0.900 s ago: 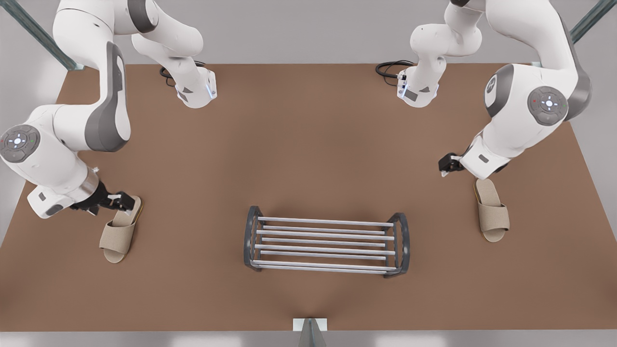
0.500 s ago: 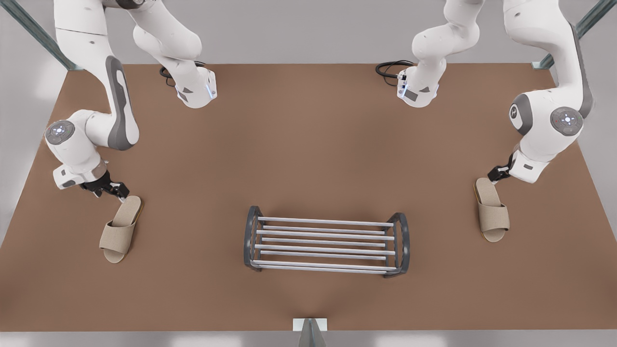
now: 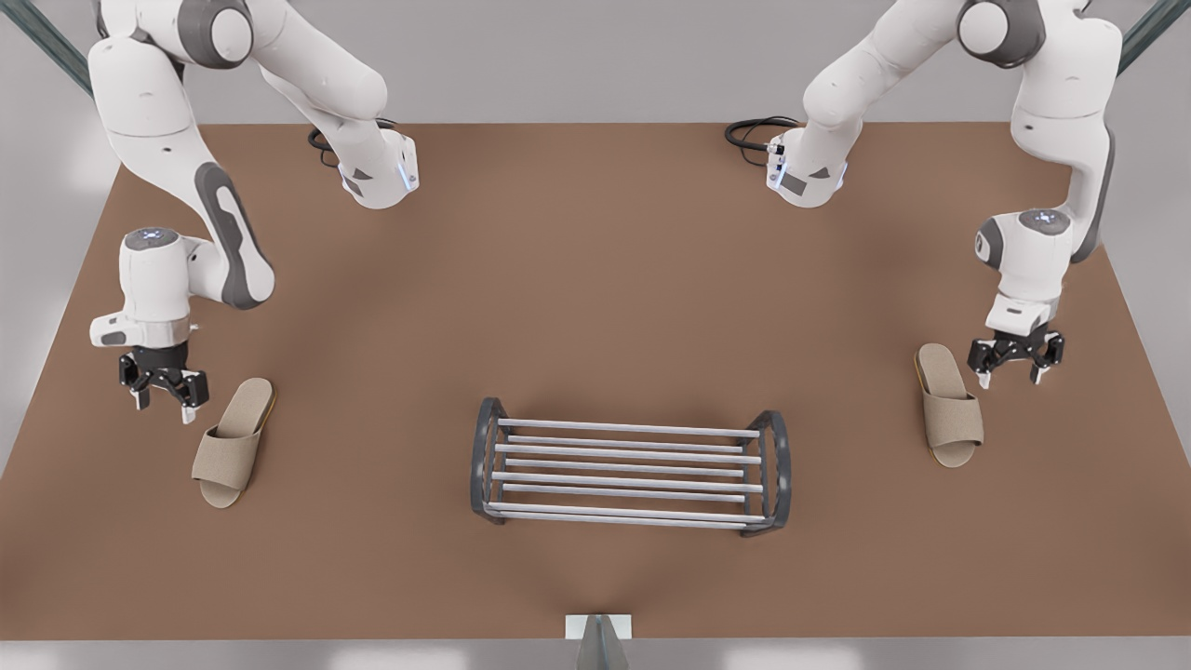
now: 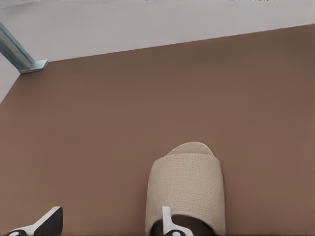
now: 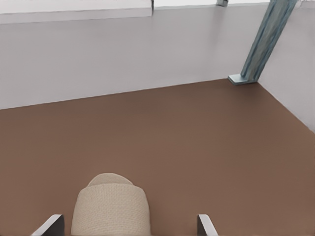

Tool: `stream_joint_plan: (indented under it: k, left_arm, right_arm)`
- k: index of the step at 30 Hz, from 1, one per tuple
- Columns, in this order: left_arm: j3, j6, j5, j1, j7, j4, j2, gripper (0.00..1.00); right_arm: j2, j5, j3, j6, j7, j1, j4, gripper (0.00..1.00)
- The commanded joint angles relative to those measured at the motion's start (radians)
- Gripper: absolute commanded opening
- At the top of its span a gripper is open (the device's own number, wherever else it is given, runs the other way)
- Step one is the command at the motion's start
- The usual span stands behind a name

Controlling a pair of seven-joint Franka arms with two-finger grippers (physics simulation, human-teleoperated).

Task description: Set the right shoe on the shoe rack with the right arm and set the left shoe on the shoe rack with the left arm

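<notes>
Two beige slippers lie flat on the brown table. The right shoe [image 3: 233, 442] [image 5: 110, 209] is at the front view's left. My right gripper [image 3: 163, 408] [image 5: 128, 227] hangs open, pointing down, just outside the shoe's heel. Its wrist view puts the shoe between the fingertips, nearer one of them. The left shoe [image 3: 949, 405] [image 4: 187, 189] is at the front view's right. My left gripper [image 3: 1010, 377] [image 4: 108, 227] is open beside its heel, with one fingertip [image 4: 167, 221] over the strap. The shoe rack [image 3: 629, 473] stands bare between the shoes.
Both arm bases [image 3: 377, 177] [image 3: 805, 177] sit at the table's far edge with black cables [image 3: 754, 130] beside them. Metal posts [image 4: 17, 51] [image 5: 263, 44] stand at table corners near each gripper. A camera mount [image 3: 598, 637] is at the near edge.
Both arms swung outward and their wrists turned to point straight down. The right gripper left the right shoe's heel. The left gripper crossed to the left shoe's outer side.
</notes>
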Motion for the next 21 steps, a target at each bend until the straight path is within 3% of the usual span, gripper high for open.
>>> stream_joint_plan:
  k: [1, 11, 21]
  left_arm:
    - [0.0, 0.101, 0.055, 0.012, 0.035, -0.016, 0.003, 0.99]
    - [-0.002, 0.101, 0.079, 0.035, 0.035, 0.015, 0.136, 0.99]
    - [-0.003, 0.101, 0.107, 0.05, 0.035, 0.095, 0.233, 0.99]
  right_arm:
    - [-0.004, -0.005, 0.0, 0.064, -0.043, -0.003, -0.011, 1.0]
    - [0.014, -0.005, 0.052, 0.064, -0.023, 0.009, -0.043, 1.0]
    - [0.178, -0.076, 0.052, 0.066, -0.025, -0.072, 0.03, 1.0]
